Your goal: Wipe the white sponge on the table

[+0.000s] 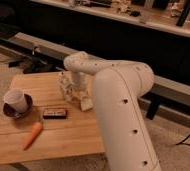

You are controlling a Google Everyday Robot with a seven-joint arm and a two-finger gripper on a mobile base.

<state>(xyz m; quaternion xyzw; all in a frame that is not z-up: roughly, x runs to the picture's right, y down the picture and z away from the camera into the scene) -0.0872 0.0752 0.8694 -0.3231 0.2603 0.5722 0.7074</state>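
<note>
The white sponge [87, 104] lies against the light-brown wood table [63, 142], right of its middle. My gripper [82, 98] hangs from the big white arm [118, 95], points down and is shut on the sponge, pressing it to the tabletop. The arm covers the table's right side. A small whitish patterned bottle [65, 85] stands just left of the gripper, very close to it.
A white cup [15, 99] on a dark saucer [18, 112] stands at the table's left edge. A black bar [54, 113] lies left of the sponge. An orange carrot [32, 135] lies in front of the bar. A dark shelf runs behind the table.
</note>
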